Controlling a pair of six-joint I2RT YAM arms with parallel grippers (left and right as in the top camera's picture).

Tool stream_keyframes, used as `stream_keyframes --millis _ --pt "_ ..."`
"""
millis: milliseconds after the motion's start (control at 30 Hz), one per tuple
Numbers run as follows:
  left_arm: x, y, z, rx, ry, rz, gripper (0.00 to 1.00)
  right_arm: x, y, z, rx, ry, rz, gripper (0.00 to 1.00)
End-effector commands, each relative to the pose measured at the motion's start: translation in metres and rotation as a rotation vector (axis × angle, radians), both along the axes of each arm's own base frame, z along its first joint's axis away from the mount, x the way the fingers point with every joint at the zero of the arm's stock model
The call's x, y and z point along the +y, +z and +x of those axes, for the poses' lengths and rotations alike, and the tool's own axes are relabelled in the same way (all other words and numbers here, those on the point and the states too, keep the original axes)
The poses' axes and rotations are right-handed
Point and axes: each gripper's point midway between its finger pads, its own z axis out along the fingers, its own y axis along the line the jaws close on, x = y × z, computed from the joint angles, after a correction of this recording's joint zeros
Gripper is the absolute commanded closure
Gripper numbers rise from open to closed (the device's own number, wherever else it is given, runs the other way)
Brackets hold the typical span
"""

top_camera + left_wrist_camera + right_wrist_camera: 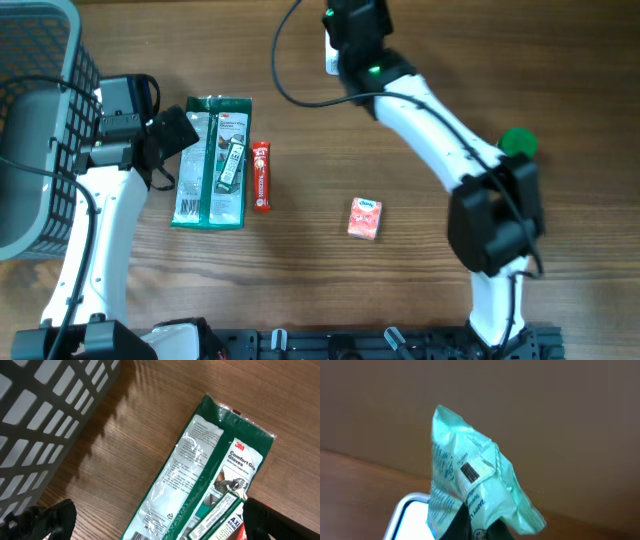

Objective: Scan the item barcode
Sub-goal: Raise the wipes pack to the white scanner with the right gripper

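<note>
My right gripper (480,530) is shut on the lower end of a crumpled mint-green packet (485,485), which stands up in the right wrist view with a small black barcode (470,472) facing the camera. Below it to the left is a white-rimmed scanner (402,515). From overhead, the right gripper (352,25) is at the table's far edge beside that white scanner (331,58); the packet is hidden there. My left gripper (175,135) is open, its fingers (55,517) high above the table by the left edge of a green-and-clear glove pack (200,475) without touching it.
A grey wire basket (40,130) stands at the far left. The glove pack (212,160) has a small boxed item (232,165) lying on it. A red stick pack (261,176), a small pink-orange box (365,218) and a green round object (518,142) lie on the wood.
</note>
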Motion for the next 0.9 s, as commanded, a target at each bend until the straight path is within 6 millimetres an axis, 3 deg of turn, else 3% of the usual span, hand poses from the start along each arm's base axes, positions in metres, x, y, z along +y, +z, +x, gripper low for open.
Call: stream_keyframes --millis 0,167,633,867 --pt "0.001 0.003 0.001 -0.013 0.011 -0.005 0.00 -0.007 -0.011 0.004 -0.032 -0.103 -0.335 0.96" --pt "0.001 0.003 0.001 -0.013 0.011 -0.005 0.00 0.002 -0.033 0.017 -0.068 -0.092 -0.508 0.96" --pt "0.001 0.003 0.001 -0.013 0.011 -0.005 0.00 0.008 -0.100 0.022 0.023 -0.059 -0.530 0.96" --pt "0.001 0.003 0.001 -0.013 0.011 -0.005 0.00 0.036 -0.131 0.010 0.101 0.046 -0.550 0.96"
